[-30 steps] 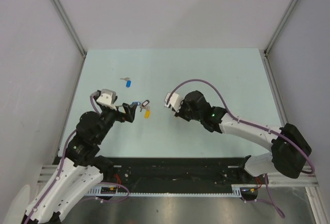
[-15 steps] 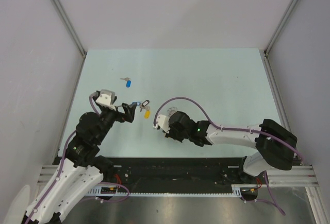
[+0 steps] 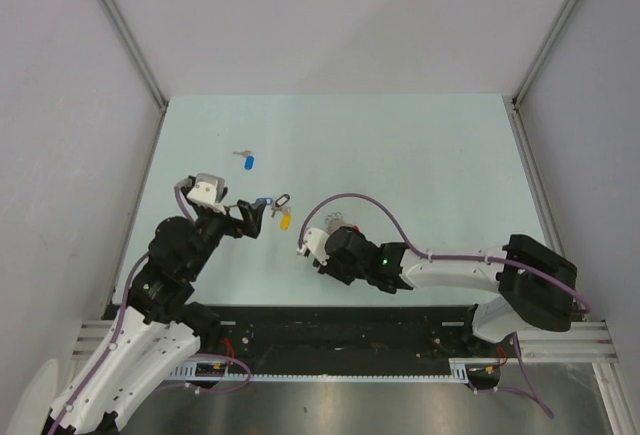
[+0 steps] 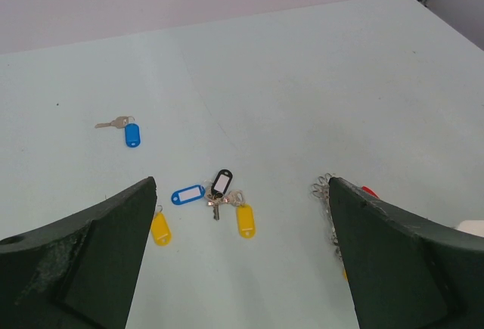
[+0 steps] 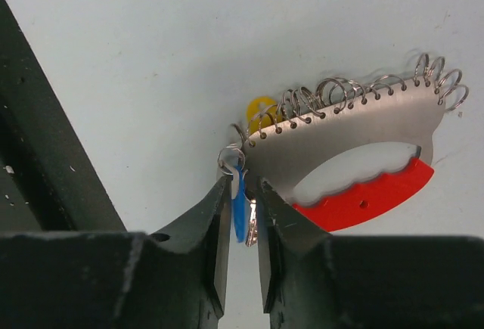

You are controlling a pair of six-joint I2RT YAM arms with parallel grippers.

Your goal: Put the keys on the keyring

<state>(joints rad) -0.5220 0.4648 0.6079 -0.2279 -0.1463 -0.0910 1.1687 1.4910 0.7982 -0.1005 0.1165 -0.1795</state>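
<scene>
Red plastic arc, silvery plate edged with wire loops: that's the keyring (image 5: 333, 144), lying flat on the pale surface (image 5: 113, 26) right at the right gripper (image 5: 243, 184). The jaws stand a sliver apart with a blue-tagged key (image 5: 239, 204) between them, its split ring (image 5: 231, 156) up against the endmost loop. Pinching or only bracketing it? I cannot tell, nor whether that ring is threaded through. A hidden yellow tag (image 5: 261, 108) peeks from behind the plate.

The danger, as I read it: nothing pins the keyring down, so a sideways tug could skate it away. And if the ring merely leans on the loop, letting go would drop the key off.

Over to the left gripper (image 4: 242, 185): spread wide, holding nothing, hanging above a loose cluster of black tag (image 4: 221, 181), labelled blue tag (image 4: 187, 193) and loose yellow tag (image 4: 246, 221), with another yellow one (image 4: 159, 228) beside its finger. A far blue key (image 4: 128, 131) lies well beyond. Nothing blocks that gripper's drop onto the cluster.
</scene>
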